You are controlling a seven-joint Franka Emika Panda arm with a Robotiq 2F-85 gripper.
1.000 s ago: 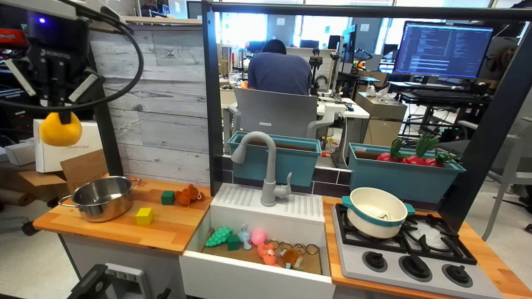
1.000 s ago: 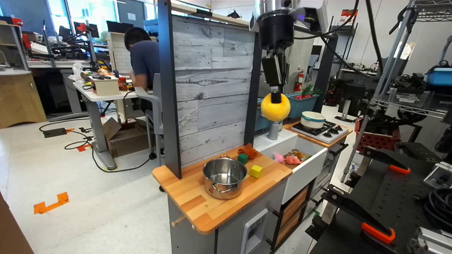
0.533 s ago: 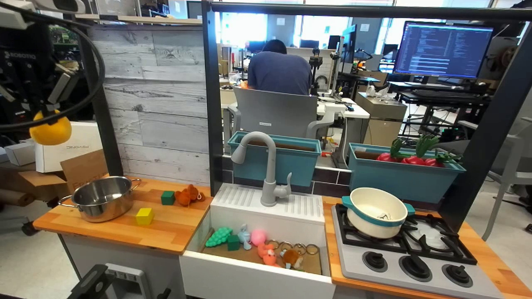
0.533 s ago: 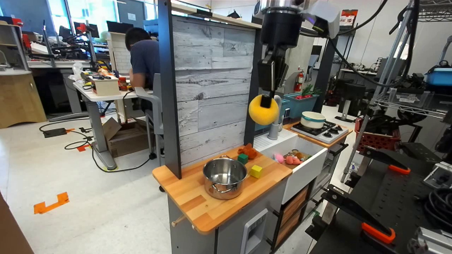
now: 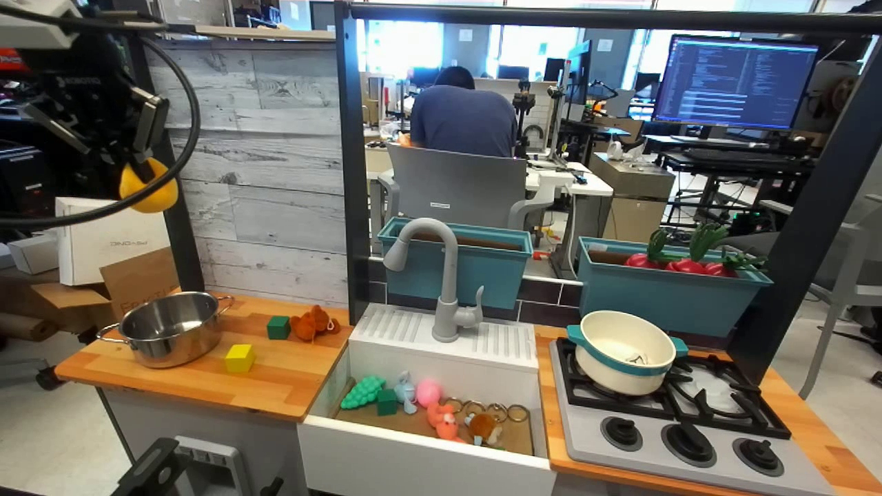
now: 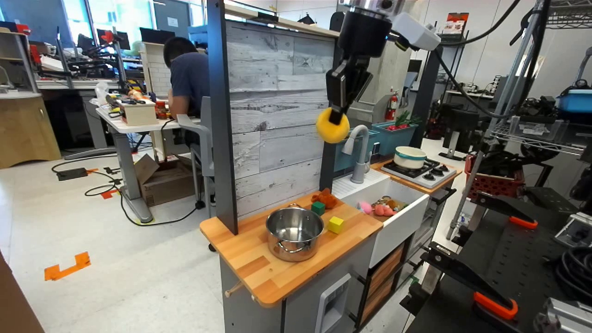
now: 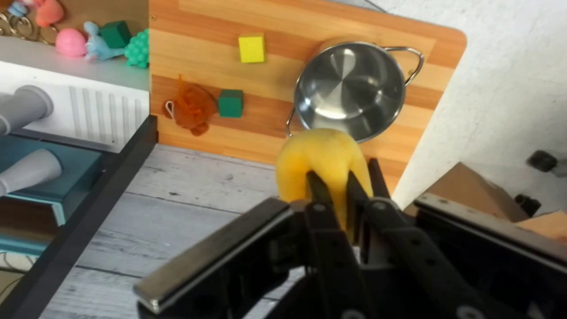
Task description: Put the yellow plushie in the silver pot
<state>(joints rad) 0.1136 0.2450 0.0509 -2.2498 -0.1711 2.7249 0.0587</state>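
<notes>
Yellow plushie (image 7: pixel 327 149) snug between close-set fingers (image 7: pixel 319 188)

Free room above silver pot (image 6: pixel 294 233)

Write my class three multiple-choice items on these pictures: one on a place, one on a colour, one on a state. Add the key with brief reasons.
1. Where does the silver pot stand?
A. On the stove
B. On the wooden counter
C. In the sink

2. What colour is the block nearest the orange toy on the counter?
A. Yellow
B. Blue
C. Green

3. What is the state of the yellow plushie?
A. Held in the air by the fingers
B. Lying inside the pot
C. Resting on the stove

Key
1 B: both exterior views show it on the counter.
2 C: the wrist view shows it green, next to the toy.
3 A: both exterior views show it aloft, gripped by the fingers.
</notes>
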